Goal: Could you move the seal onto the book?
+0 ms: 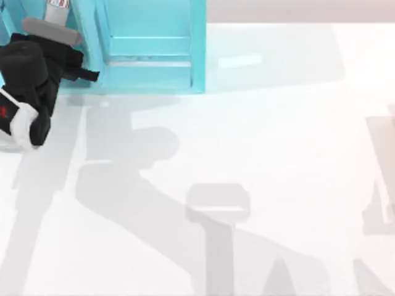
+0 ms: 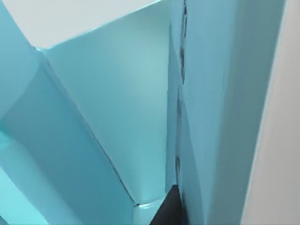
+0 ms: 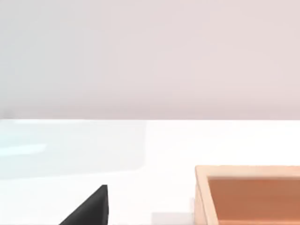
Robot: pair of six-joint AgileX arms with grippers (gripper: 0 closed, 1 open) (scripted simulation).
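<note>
My left tool [image 1: 88, 74] is at the far left corner of the counter [image 1: 278, 154], and it is pressed close against the light-blue shelf unit [image 1: 154, 49]. From above, the black arm with its white part lies just beside the left wall of the shelf, and the dark tip of the tool points toward that wall. The camera on this wrist looks straight at blue panels of the shelf [image 2: 117, 108], which meet in sharp edges very near the tool. A small black piece of the tool [image 2: 171, 211] is there at the low edge, touching or almost touching a blue panel. I cannot tell if this tool is apart or together.

The camera on my right wrist shows a black wedge of the right tool [image 3: 89, 211] over the white counter [image 3: 164, 145]. Just beside this wedge is a tan-brown open box with a lighter rim and a more orange inside. A narrow strip of white counter lies between the wedge and the box. I cannot tell whether the right tool is apart, together, or clamped on the box. Beyond the tool the counter ends at a pale wall.

In the top view, grey shadows of the arms fall across the open counter, well apart from the left tool.
</note>
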